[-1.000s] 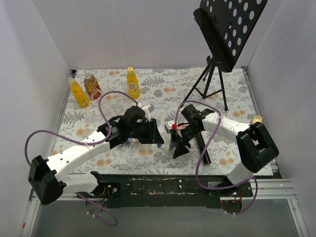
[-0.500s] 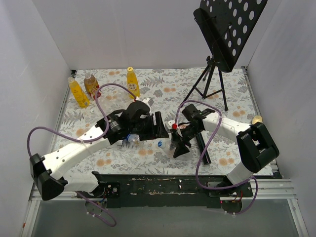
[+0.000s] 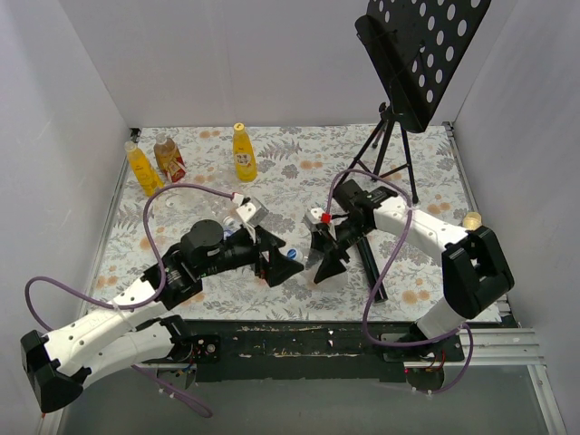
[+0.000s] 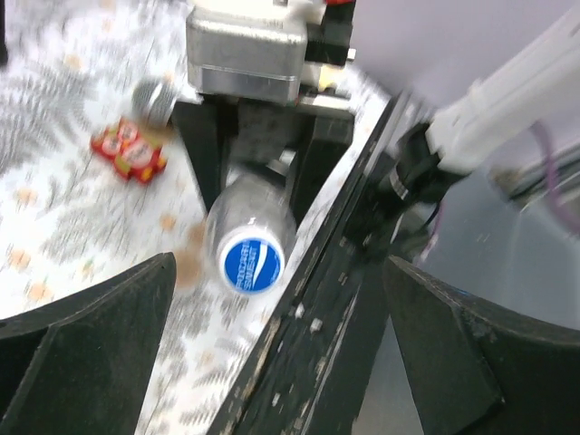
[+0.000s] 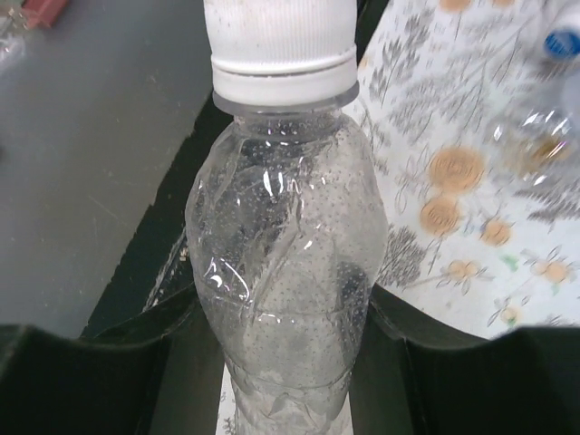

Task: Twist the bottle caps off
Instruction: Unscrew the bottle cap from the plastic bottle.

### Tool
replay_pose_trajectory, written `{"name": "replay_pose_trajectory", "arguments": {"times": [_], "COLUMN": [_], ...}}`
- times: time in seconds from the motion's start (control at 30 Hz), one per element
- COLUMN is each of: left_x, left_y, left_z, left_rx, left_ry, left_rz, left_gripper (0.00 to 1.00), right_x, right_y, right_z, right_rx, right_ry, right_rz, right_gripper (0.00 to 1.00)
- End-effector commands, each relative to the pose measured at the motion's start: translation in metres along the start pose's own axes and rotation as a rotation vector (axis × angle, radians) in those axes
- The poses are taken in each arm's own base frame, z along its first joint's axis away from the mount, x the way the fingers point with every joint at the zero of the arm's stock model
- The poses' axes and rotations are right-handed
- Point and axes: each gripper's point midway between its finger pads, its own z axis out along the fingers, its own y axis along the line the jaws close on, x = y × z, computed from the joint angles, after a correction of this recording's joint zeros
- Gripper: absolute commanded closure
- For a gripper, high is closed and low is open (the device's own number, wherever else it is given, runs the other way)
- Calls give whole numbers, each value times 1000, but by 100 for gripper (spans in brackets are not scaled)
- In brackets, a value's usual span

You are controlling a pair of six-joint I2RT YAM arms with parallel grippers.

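Note:
My right gripper is shut on a clear bottle around its body. The bottle's neck points left, toward the left arm. Its cap sits on the neck, white on the side with a blue printed top. My left gripper stands wide open just left of that cap. The cap lies ahead of its fingers and touches neither. A second clear bottle with a blue-topped cap lies blurred on the cloth. Two yellow bottles and a brown one stand at the back left.
A black music stand on a tripod fills the back right. A black microphone lies beside the right gripper, its grey head near a red packet. The table's dark front rail runs just in front of the grippers.
My left gripper was shut at the cap, then opened wide and rose. The right gripper kept its hold on the bottle and rose too.

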Motion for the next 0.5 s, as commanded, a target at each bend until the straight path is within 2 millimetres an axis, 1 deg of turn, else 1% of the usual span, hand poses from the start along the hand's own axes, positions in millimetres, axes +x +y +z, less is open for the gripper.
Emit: {"name": "replay_pose_trajectory", "arguments": {"times": [0.0, 0.03, 0.1, 0.13, 0.17, 0.2, 0.27, 0.37, 0.47], "left_x": [-80, -94, -103, -105, -106, -107, -109, -110, -108], "left_y": [-37, -45, -53, -52, -52, -52, -55, -56, -55], "left_z": [-2, -5, -7, -5, -3, -1, -4, -8, -7], "left_rx": [174, 207, 256, 255, 251, 251, 260, 270, 264], "left_ry": [-335, -387, -430, -429, -422, -415, -419, -438, -429], "left_rz": [-84, -99, -110, -109, -107, -94, -86, -81, -63], "left_gripper": [2, 2, 2, 2, 4, 8, 10, 16, 22], "right_x": [-64, -72, -85, -93, -98, -105, -110, -112, -114], "right_y": [18, 20, 25, 25, 28, 25, 24, 24, 25], "right_z": [-13, -15, -17, -18, -20, -21, -23, -23, -24], "right_rx": [-42, -53, -83, -97, -109, -113, -111, -113, -116], "right_ry": [-124, -139, -175, -197, -209, -227, -237, -241, -250], "right_rz": [-56, -43, -25, -29, -22, -27, -18, -12, -9], "right_gripper": [93, 93, 93, 93, 93, 93, 93, 93, 93]}}
